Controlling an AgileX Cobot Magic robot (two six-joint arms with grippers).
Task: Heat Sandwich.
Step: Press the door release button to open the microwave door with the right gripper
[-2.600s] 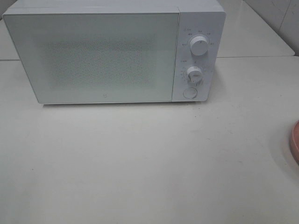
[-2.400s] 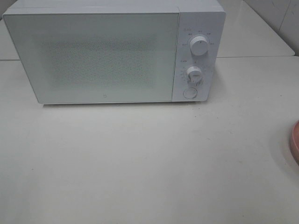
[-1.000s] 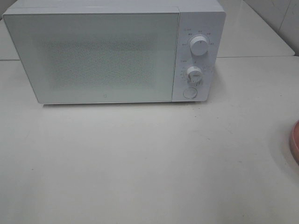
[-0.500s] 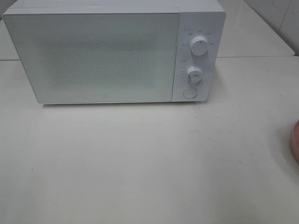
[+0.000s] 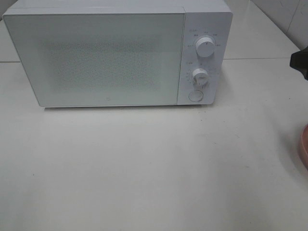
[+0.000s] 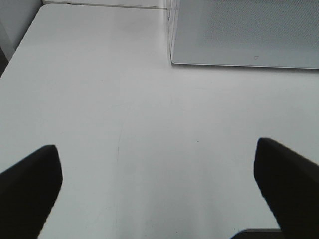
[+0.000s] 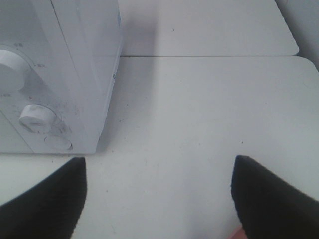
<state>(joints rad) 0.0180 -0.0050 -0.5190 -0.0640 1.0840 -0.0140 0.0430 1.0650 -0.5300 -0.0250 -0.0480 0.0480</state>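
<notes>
1 microwave (image 5: 106,57) w/ 2 knobs (image 5: 205,48), 1 plate (image 5: 304,147)

A kitchen, by the look of it. A white microwave (image 5: 118,53) stands at the pale tabletop's (image 5: 144,163) far edge, with a tiled wall (image 5: 288,14) beyond the far right corner.

Only a sliver of the pink plate (image 5: 304,148) shows, cut by the right edge.
</notes>
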